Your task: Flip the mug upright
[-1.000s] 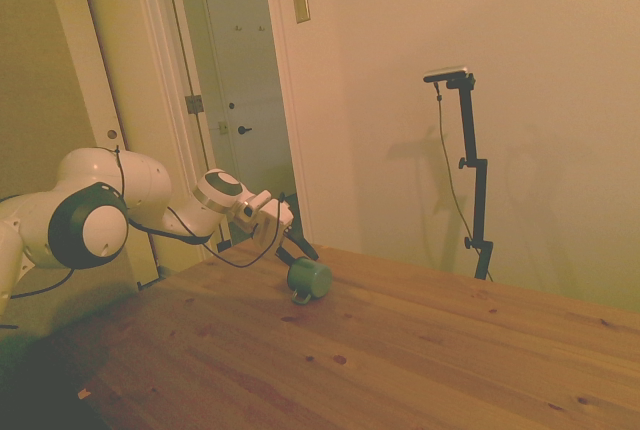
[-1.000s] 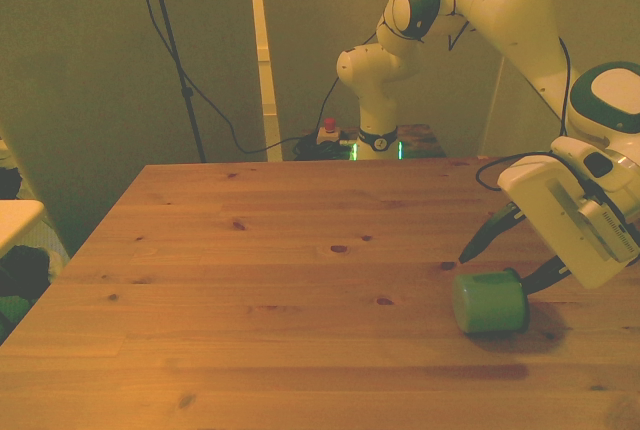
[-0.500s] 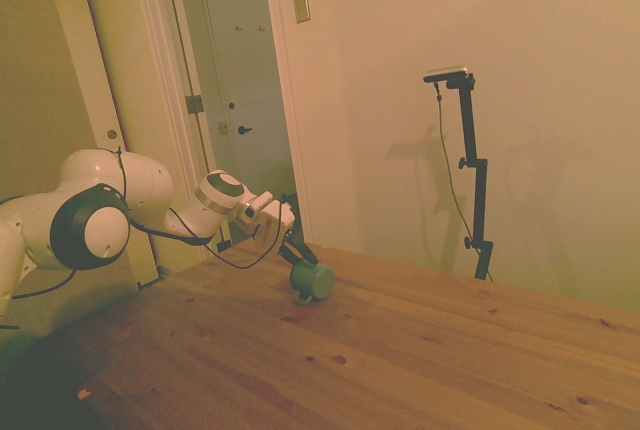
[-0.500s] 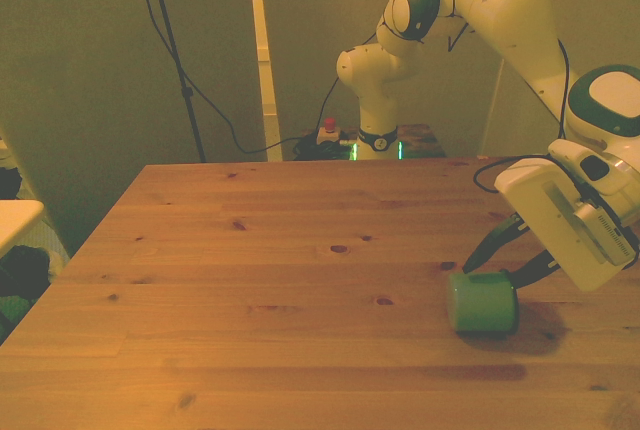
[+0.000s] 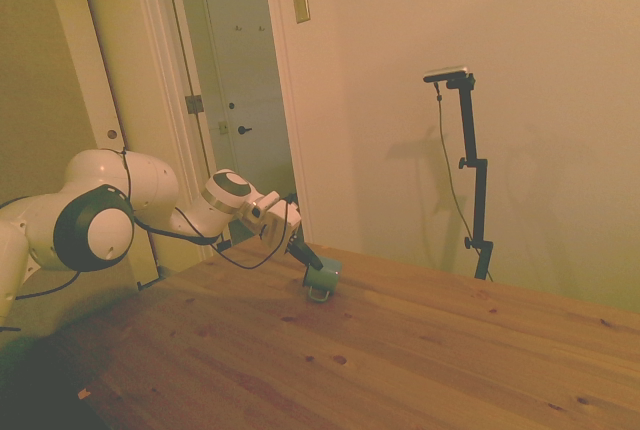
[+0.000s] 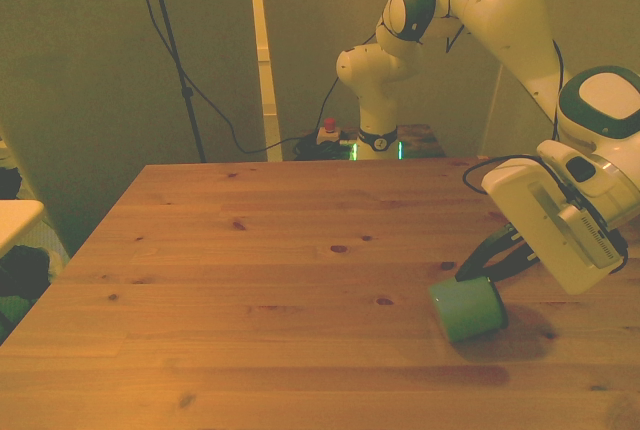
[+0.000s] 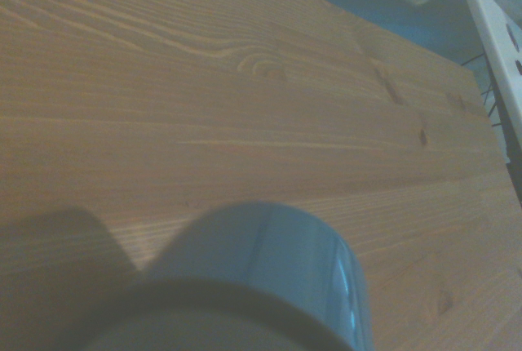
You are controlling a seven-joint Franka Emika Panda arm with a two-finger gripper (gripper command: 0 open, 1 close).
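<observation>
Change: mug (image 6: 466, 309) tilted further than a second ago, rim end raised off the boards; wrist shifted toward the front view's left.
Gripper (image 6: 488, 262): fingers clenched on the mug's rim end.
Mug position: front view, 4 o'clock of table (image 6: 250, 280) centre, near the 3 o'clock edge.
Step advice: keep rotating until the base faces down, then lower flat before letting go.
Room: open boards toward 9 o'clock; little margin at 3 o'clock.
</observation>
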